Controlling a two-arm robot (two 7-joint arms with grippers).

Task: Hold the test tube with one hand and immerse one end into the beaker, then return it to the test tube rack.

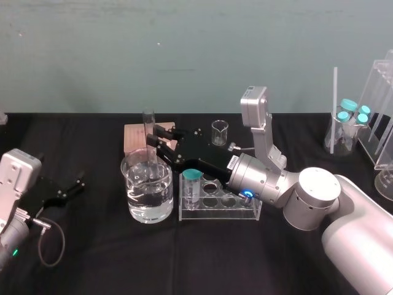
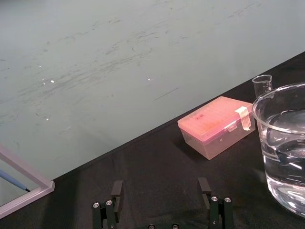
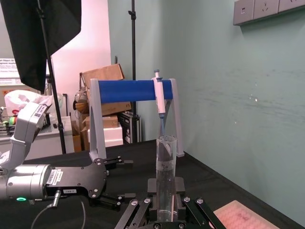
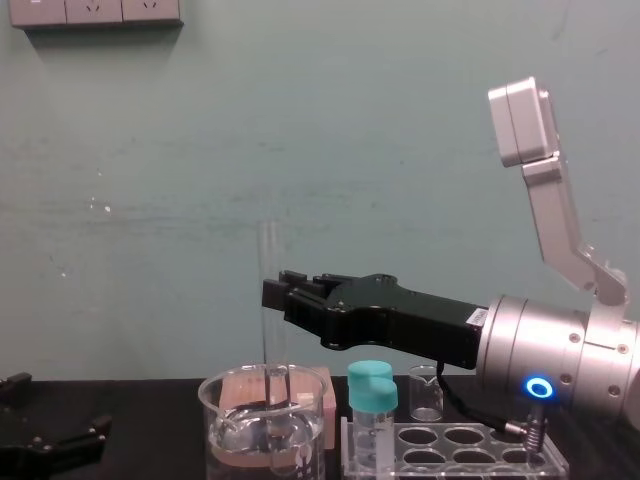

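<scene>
So the right gripper (image 1: 158, 140) is reaching in from the right, above the test tube rack (image 1: 245, 212), and it's clamped on the test tube (image 1: 149, 126) about halfway up. The tube stands upright with its open top sticking up above the fingers (image 3: 143, 206). Its lower end is down inside the beaker (image 1: 132, 206), which has water in it; the chest view puts the tip below the waterline, can't tell how deep. The beaker sits on the black bench (image 1: 202, 258) just left of the rack, and a teal-capped vial (image 1: 192, 187) stands in the rack's front-left hole. A pink box (image 1: 134, 136) is behind the beaker. The left gripper (image 1: 66, 189) is parked far left on the bench, fingers spread apart, holding nothing.
</scene>
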